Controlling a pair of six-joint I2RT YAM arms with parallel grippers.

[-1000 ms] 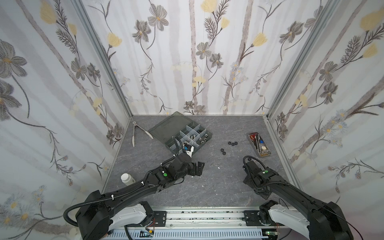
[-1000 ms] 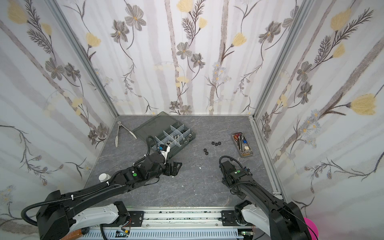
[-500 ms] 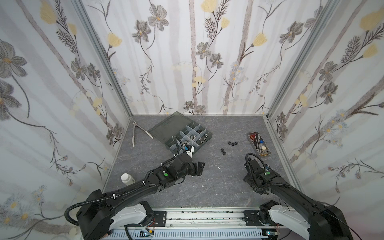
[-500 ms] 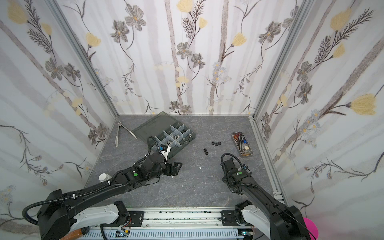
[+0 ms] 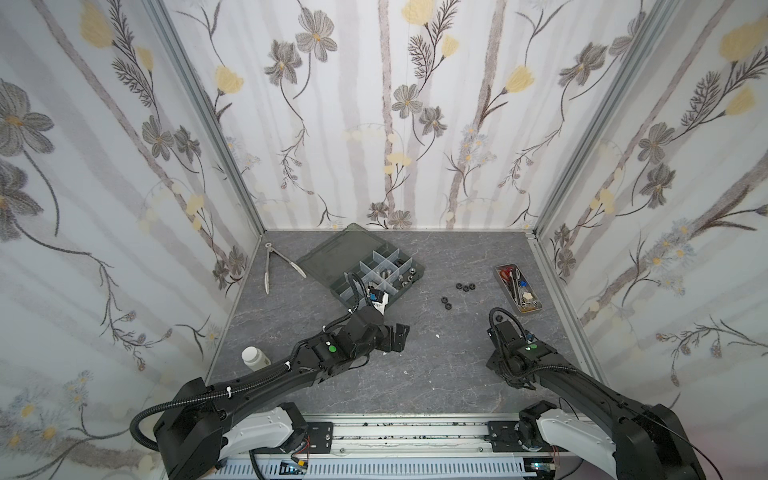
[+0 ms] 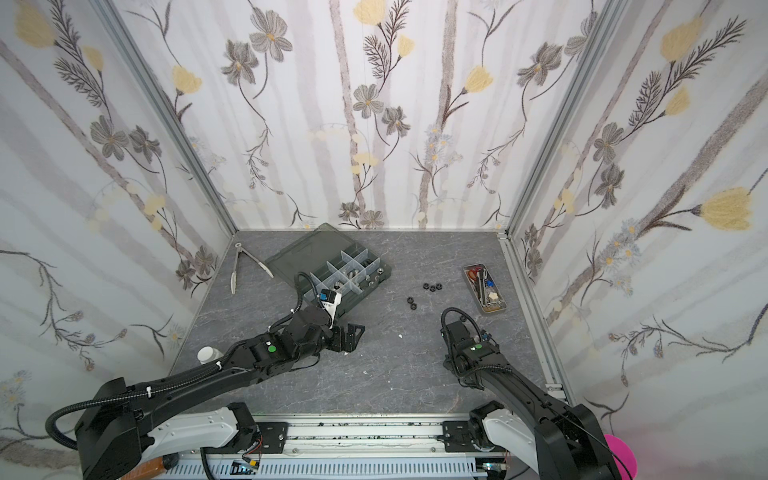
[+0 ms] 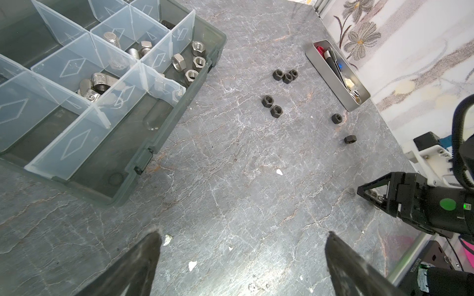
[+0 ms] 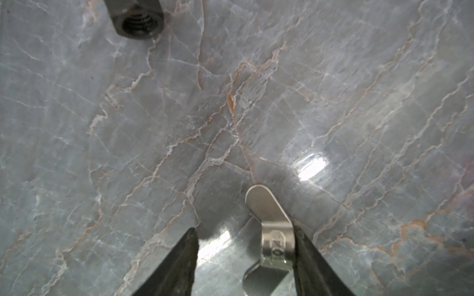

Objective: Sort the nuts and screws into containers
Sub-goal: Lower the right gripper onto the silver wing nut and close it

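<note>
The dark organizer box lies open at the back left, its containers split by pale dividers. Silver nuts fill one corner compartment and silver screws another. Several black nuts lie loose on the table, also in the left wrist view. My left gripper hovers open and empty in front of the box. My right gripper, low over the table, straddles a silver wing nut. The wing nut touches one finger, with a gap to the other. A black nut lies ahead of it.
Long metal tongs lie at the back left by the wall. A narrow metal tray of red-handled tools sits at the right wall. A white bottle stands beside my left arm. Flowered walls close three sides.
The right gripper's jaws have narrowed around the wing nut, and that arm has shifted slightly to the left. The left arm has stayed almost still, jaws wide.
</note>
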